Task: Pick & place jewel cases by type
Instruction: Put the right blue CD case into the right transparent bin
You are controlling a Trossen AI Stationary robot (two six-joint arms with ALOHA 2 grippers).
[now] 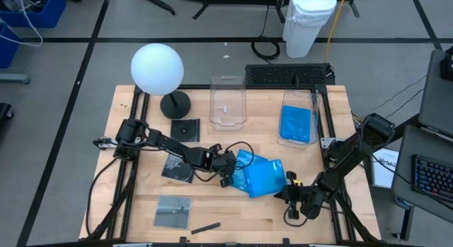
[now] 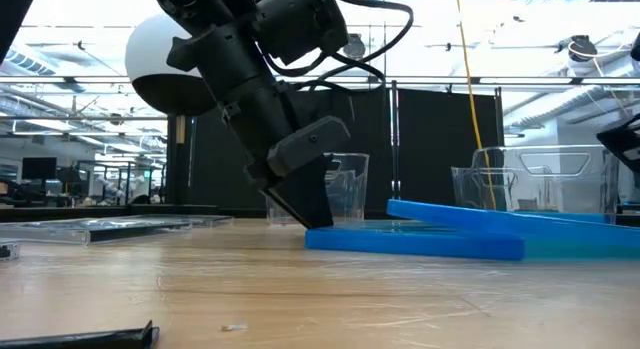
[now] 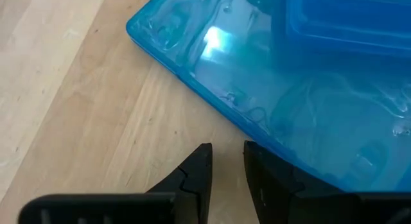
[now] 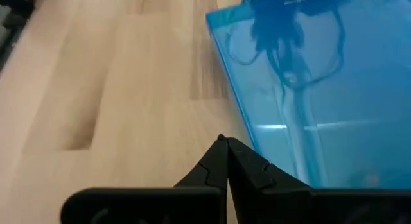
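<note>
Left wrist view is showing the left gripper (image 3: pixel 226 161) sitting low at the near edge of a blue jewel case (image 3: pixel 270 89), its fingers parted by a narrow gap and gripping nothing, one tip just beside the case's rim. From where I'm standing, the low view has that gripper (image 2: pixel 305 204) touching down at the end of the bottom blue case, with a second blue case (image 2: pixel 500 221) lying tilted across it. Overhead, the pair of blue cases (image 1: pixel 260 176) is lying mid-table, a third blue one (image 1: pixel 296 123) is already resting in the right clear tub (image 1: pixel 298 97), and the middle tub (image 1: pixel 227 83) is standing empty. Three dark cases (image 1: pixel 185 129) (image 1: pixel 178 168) (image 1: pixel 173 210) are waiting on the left side. The right gripper (image 1: pixel 292 202) is moving, still closed, near the blue pair. To do this well, I'd guess the fingers need widening slightly and one sliding under the rim, so only one case lifts.
</note>
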